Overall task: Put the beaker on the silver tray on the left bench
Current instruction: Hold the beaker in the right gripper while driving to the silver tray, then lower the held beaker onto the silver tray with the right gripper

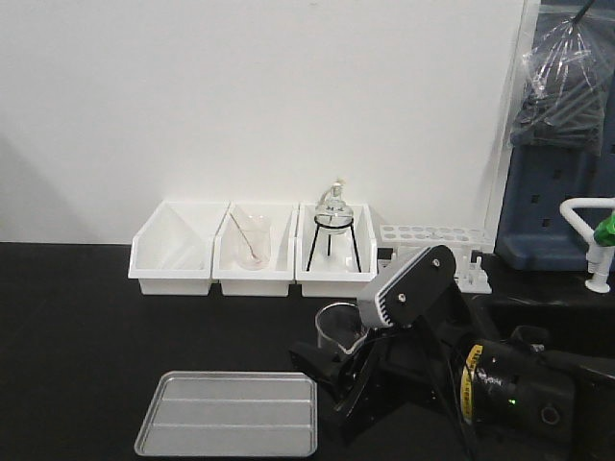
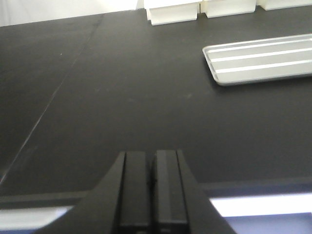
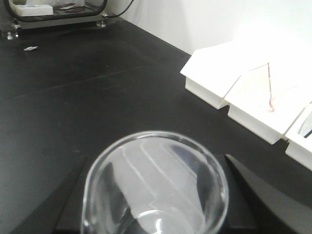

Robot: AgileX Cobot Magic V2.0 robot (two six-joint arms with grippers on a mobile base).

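Black matte worktop of the left bench [image 1: 77, 327] gives you your widest room. It runs bare from the silver tray [image 1: 226, 415] leftward, and a band of it separates the tray's far rim from the three white bins [image 1: 252, 252] lined up against the wall. In the front view the tray's near rim lies close to the bottom of the picture, and its right rim sits just beside the black body of the right arm [image 1: 408, 288]. In the left wrist view the bench's front edge crosses just behind the left gripper [image 2: 151, 157]. A seam in the worktop slants away to the left.

Your right gripper [image 3: 155, 195] has the beaker [image 1: 334, 328] clamped, and its black fingers [image 3: 256, 195] sit against opposite sides of the glass. The beaker is upright, mouth open to the camera, pouring lip toward the lower left in the right wrist view. It is off the tray, near the tray's rear right corner and in front of the bin that holds the round-bottomed flask on its tripod [image 1: 333, 230]. You cannot tell whether its base touches the worktop.

Your left gripper's jaws are pressed together with only a thin seam between them, and they hold nothing. It hangs at the bench edge, well apart from the tray.
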